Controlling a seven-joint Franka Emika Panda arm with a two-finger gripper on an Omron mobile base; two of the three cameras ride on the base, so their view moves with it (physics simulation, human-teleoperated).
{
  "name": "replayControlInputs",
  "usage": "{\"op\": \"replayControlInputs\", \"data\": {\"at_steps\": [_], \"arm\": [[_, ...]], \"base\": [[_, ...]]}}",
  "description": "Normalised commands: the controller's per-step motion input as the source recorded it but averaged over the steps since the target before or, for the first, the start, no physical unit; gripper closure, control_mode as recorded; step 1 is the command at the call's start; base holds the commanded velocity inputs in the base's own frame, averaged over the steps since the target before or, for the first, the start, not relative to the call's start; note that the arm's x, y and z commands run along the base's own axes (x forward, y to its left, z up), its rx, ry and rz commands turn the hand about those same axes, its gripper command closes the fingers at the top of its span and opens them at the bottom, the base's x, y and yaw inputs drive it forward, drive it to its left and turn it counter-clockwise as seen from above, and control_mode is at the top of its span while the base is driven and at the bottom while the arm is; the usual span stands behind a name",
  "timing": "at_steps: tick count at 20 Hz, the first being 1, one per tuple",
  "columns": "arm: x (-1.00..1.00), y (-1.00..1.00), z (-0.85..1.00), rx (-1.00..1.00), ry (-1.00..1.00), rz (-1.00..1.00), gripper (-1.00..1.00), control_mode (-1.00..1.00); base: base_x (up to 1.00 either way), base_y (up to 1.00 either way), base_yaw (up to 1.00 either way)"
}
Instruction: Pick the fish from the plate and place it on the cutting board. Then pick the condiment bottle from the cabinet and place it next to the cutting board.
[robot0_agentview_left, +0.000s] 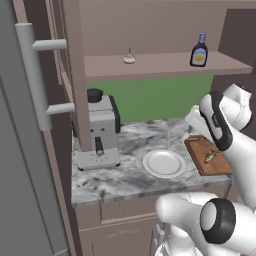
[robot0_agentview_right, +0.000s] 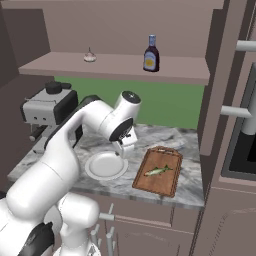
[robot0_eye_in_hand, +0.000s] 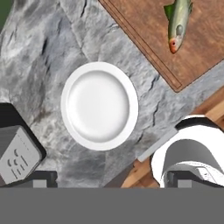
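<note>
Gripper (robot0_agentview_right: 123, 146) open, seemingly above plate (robot0_agentview_right: 95, 172)

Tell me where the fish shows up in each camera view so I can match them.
Left base view: fish at right, on the cutting board.
Right base view: fish right of centre, on the board.
Hand view: fish at top right, on the board.
Shared landmark: the empty white plate beside the board.

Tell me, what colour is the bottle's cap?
Blue; the bottle shows best in the right base view.
</note>
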Motion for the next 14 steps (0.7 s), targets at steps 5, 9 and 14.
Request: {"op": "replayControlInputs", "data": {"at_steps": [5,9,14], "arm": [[0.00,0.04,0.11,0.09,0.08,-0.05,-1.00,-1.00],[-0.05,0.08,0.07,0.10,0.08,-0.08,-1.00,-1.00],[-0.18,0.13,0.04,0.10,0.00,-0.13,-1.00,-1.00]], "base": [[0.00,0.00,0.00],[0.00,0.00,0.00],[0.00,0.00,0.00]]}}
